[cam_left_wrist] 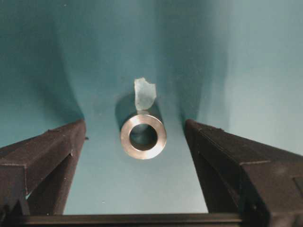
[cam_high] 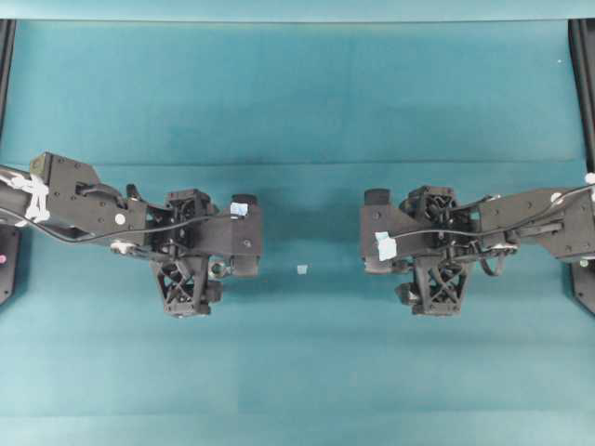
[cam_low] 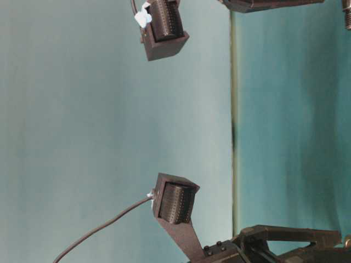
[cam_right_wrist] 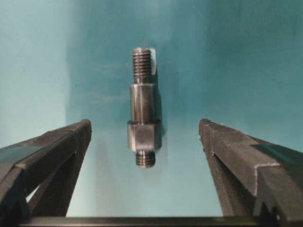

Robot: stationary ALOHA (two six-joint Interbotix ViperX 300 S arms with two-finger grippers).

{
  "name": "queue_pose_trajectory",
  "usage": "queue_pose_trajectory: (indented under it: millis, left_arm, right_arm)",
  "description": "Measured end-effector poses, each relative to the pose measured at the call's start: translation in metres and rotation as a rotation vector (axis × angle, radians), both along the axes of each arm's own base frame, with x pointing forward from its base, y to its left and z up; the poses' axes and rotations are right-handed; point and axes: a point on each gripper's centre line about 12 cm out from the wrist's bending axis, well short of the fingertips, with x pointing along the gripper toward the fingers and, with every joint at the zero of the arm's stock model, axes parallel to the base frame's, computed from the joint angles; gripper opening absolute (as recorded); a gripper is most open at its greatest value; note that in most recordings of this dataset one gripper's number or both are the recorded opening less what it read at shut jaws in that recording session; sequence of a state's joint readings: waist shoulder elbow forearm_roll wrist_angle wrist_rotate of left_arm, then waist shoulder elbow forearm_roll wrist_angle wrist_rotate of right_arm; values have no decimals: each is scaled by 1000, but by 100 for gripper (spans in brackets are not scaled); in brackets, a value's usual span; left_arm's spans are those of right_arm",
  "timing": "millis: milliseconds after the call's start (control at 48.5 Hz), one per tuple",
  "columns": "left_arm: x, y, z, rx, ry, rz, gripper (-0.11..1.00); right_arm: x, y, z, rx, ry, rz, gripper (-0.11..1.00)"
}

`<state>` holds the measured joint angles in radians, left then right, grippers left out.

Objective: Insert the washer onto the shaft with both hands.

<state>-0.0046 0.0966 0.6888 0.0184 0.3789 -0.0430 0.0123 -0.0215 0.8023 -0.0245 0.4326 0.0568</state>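
Note:
The washer, a thick silver ring with a dark hole, lies flat on the teal table between the fingers of my left gripper. That gripper is open and touches nothing. The shaft, a dark stepped pin with threaded ends, lies lengthwise on the table between the fingers of my right gripper. This gripper is open too, with clear gaps on both sides of the pin. In the overhead view the left arm and right arm face each other, and I can make out only the washer under them.
A pale tape scrap lies on the table between the two arms. Another scrap sits just behind the washer, and one peeks out beside the shaft's far tip. Black frame rails border the table.

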Motion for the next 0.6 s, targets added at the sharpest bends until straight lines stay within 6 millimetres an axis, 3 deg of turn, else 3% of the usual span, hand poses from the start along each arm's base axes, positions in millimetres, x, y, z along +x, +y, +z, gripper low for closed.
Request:
queue_pose_trajectory:
  millis: [598]
  left_arm:
    - [-1, -2, 0, 1, 5, -6, 91]
  right_arm:
    - [-4, -3, -6, 0, 20, -9, 92]
